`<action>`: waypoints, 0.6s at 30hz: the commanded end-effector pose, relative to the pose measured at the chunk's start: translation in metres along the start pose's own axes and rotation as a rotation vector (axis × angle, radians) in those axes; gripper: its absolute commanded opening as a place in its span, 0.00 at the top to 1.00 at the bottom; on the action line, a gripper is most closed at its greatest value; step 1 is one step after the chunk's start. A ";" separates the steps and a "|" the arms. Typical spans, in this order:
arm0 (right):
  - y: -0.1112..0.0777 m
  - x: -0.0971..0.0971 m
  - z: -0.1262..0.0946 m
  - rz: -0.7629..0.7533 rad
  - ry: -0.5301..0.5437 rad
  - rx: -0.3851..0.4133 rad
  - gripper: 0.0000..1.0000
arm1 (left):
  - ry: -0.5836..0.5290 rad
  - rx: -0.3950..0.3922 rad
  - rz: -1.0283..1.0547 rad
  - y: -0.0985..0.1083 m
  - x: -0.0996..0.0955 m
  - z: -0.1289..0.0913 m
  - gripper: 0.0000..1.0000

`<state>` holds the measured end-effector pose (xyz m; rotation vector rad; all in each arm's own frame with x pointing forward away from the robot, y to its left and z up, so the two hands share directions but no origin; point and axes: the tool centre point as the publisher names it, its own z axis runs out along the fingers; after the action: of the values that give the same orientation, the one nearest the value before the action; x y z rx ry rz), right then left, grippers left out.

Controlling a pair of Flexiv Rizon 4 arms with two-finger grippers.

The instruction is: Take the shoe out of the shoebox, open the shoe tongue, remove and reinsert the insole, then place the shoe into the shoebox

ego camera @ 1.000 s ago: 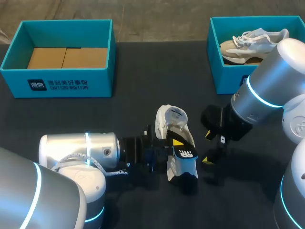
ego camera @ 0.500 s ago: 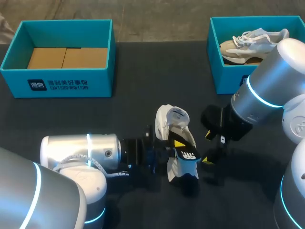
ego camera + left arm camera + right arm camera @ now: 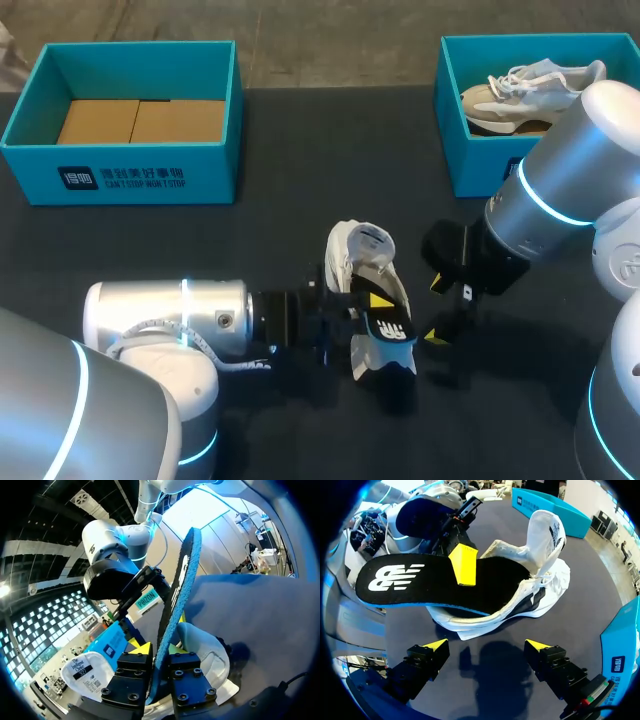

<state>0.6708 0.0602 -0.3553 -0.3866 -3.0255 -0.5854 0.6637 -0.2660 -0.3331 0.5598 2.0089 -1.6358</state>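
Dark table (image 3: pixel 300 150): L gripper (image 3: pixel 159 650) is clenched on black insole (image 3: pixel 420 577), which sticks half out of white shoe (image 3: pixel 358 250) mid-table. R gripper (image 3: pixel 487 647) is just beside the shoe, fingers spread, holding nothing. Far back: blue L box (image 3: pixel 130 170) w/ cardboard inside, blue R box (image 3: pixel 470 165) w/ second shoe (image 3: pixel 520 90).

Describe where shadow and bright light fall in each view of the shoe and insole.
Head view: the shoe throws only a faint shadow on the dark table beside it. Right wrist view: a clear dark shadow lies on the table between the shoe and the right gripper. Left wrist view: a bright backdrop sits behind the insole, clamped in the left gripper; one face is dark.
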 end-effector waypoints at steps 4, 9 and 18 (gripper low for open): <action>0.000 0.001 0.001 0.000 -0.002 0.001 0.00 | 0.008 0.033 0.008 -0.003 -0.001 -0.003 0.83; 0.000 0.001 0.001 0.000 -0.002 0.001 0.00 | 0.013 0.049 0.016 -0.007 -0.002 -0.002 0.82; 0.000 0.001 0.001 0.000 -0.002 0.001 0.00 | 0.018 0.079 0.021 -0.013 -0.002 -0.001 0.93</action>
<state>0.6708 0.0602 -0.3553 -0.3866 -3.0255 -0.5854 0.6572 -0.2692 -0.3217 0.6211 1.9535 -1.7060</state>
